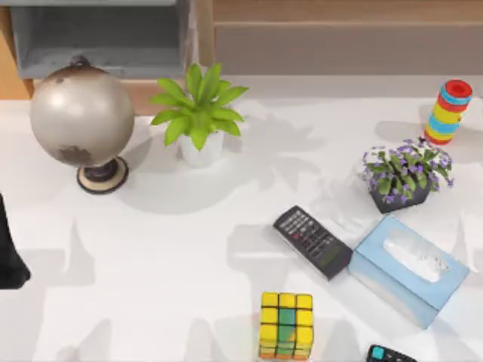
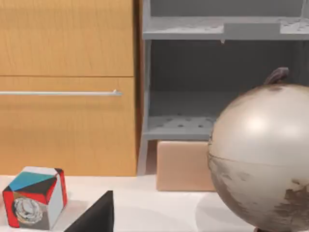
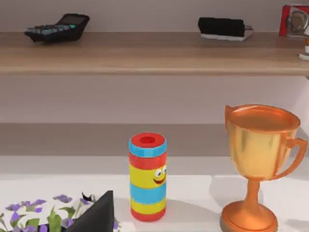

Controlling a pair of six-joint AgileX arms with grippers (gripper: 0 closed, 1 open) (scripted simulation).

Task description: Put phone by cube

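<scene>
**Phone still to be found; cube waits at the near edge**

Top view: the cube point(image 1: 286, 325) sits on the white tabletop point(image 1: 173, 271) at its near edge, a little right of centre. A black keypad remote point(image 1: 312, 241) lies just beyond it, touching or nearly touching a light-blue tissue box point(image 1: 407, 269). A small black device point(image 1: 389, 354) lies to the cube's right. Where the phone lies I cannot tell. The left arm point(image 1: 9, 260) is parked at the left edge, well apart from the cube.

Left wrist view: the left pincer point(image 2: 94, 217) is a dark wedge low in front of a globe point(image 2: 263, 159) and a wooden cabinet point(image 2: 67, 87). Released or clenched, I cannot tell.

Right wrist view: the right pincer point(image 3: 94, 215) looks toward a striped can point(image 3: 147, 176) and a trophy point(image 3: 258, 166). Its state I likewise cannot tell.

A phone is likely thin, stiff, fairly light and slippery on its glossy face. Gripping across the two long edges near the middle seems safest.
</scene>
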